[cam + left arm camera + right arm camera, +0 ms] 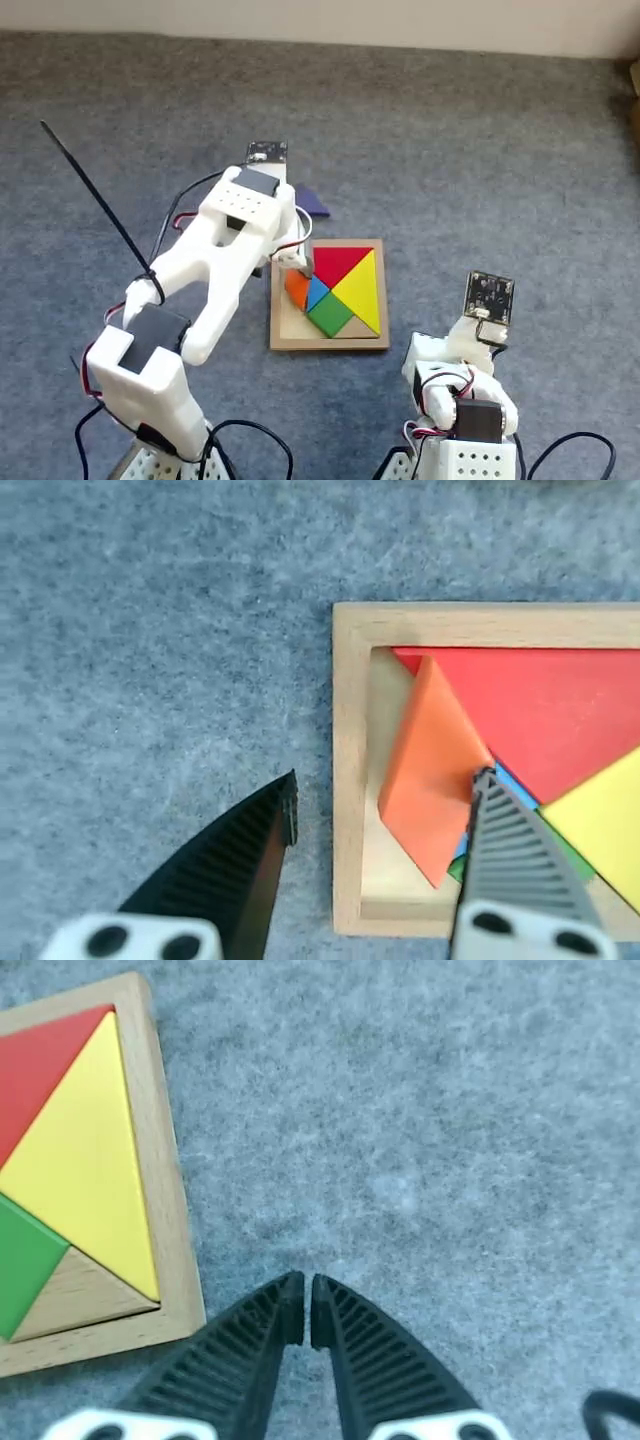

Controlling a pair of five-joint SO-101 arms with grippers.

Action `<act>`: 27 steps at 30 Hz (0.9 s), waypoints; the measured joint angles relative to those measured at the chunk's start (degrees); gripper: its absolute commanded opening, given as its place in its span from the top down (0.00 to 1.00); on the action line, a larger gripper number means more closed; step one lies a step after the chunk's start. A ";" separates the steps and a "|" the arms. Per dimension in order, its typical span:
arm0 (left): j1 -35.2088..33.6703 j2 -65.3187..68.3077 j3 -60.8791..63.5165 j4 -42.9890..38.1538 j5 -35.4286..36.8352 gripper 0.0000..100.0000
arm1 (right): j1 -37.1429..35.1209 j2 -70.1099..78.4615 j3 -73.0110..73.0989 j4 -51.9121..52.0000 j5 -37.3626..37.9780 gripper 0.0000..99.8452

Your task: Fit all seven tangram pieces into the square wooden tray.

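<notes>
In the square wooden tray (348, 780) the orange piece (430, 770) lies by the left wall; it looks to ride up on its neighbours, not seated; the left claw (388, 780) gapes wide, one finger over the orange, the other outside the wall on the grey worktop (480, 150); the right claw (306, 1290) is pinched closed on nothing beside the tray; a dark blue piece (313, 204) waits outside. Pieces likely thin, stiff, light, slick-painted; best pinched across opposite edges.
</notes>
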 measured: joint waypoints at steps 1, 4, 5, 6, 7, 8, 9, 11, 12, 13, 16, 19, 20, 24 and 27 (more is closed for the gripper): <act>-0.44 0.00 0.00 0.44 -0.26 0.73 | 0.00 0.00 0.00 0.00 0.00 0.97; -1.93 1.58 1.14 1.58 -0.44 0.73 | 0.00 0.00 0.00 0.00 0.00 0.97; -2.02 1.32 0.97 1.85 -0.62 0.73 | 0.00 0.00 0.00 0.00 0.00 0.97; -2.02 1.05 0.79 2.02 -0.53 0.73 | 0.00 0.00 0.00 0.00 0.00 0.97; -2.02 1.14 0.88 2.37 -0.62 0.73 | 0.00 0.00 0.00 0.00 0.00 0.97; -2.02 1.41 0.97 2.73 -0.53 0.73 | 0.00 0.00 0.00 0.00 0.00 0.97; -1.76 1.41 0.97 3.25 -0.62 0.73 | 0.00 0.00 0.00 0.00 0.00 0.97; -1.67 1.23 -0.26 4.84 -0.62 0.73 | 0.00 0.00 0.00 0.00 0.00 0.97; -1.93 1.23 -0.79 5.63 -0.62 0.73 | 0.00 0.00 0.00 0.00 0.00 0.97; -2.11 1.23 -1.23 6.51 -0.62 0.73 | 0.00 0.00 0.00 0.00 0.00 0.97; -2.11 1.23 -2.64 7.74 -0.62 0.73 | 0.00 0.00 0.00 0.00 0.00 0.97; -1.85 1.23 -3.96 8.18 -0.62 0.73 | 0.00 0.00 0.00 0.00 0.00 0.97; -1.85 1.23 -4.40 8.18 -0.62 0.73 | 0.00 0.00 0.00 0.00 0.00 0.97; -2.02 -0.79 -4.66 8.18 -0.62 0.73 | 0.00 0.00 0.00 0.00 0.00 0.97; -2.20 -5.36 -3.16 8.18 -0.62 0.73 | 0.00 0.00 0.00 0.00 0.00 0.97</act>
